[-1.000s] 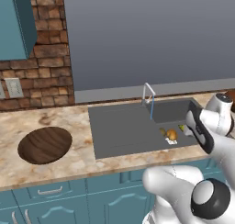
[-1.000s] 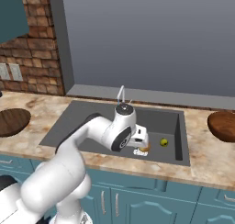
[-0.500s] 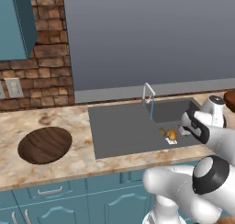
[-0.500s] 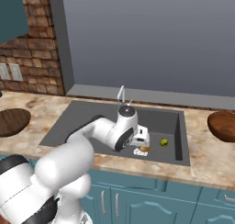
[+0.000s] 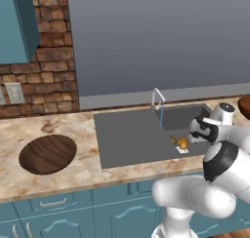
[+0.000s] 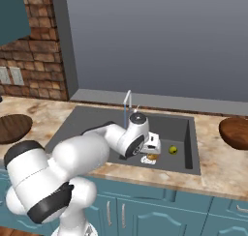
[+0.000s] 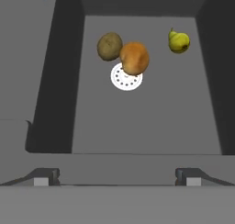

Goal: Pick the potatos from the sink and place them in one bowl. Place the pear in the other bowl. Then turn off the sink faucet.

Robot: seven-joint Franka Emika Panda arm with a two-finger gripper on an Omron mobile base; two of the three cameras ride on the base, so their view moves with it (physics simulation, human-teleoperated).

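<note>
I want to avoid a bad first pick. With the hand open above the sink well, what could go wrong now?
1. The orange potato and the olive potato touch each other, so closing the open hand on one may push the other away.
2. The orange potato partly covers the white drain; the fingertips could hit the drain or the sink floor.
3. The pear lies near the well's wall, leaving little room for a finger there later.

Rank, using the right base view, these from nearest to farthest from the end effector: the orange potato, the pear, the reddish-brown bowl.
1. Orange potato: in the sink well, right under the open end effector.
2. Pear: in the same well, a little to the right.
3. Reddish-brown bowl: on the counter, beyond the sink's right rim.
</note>
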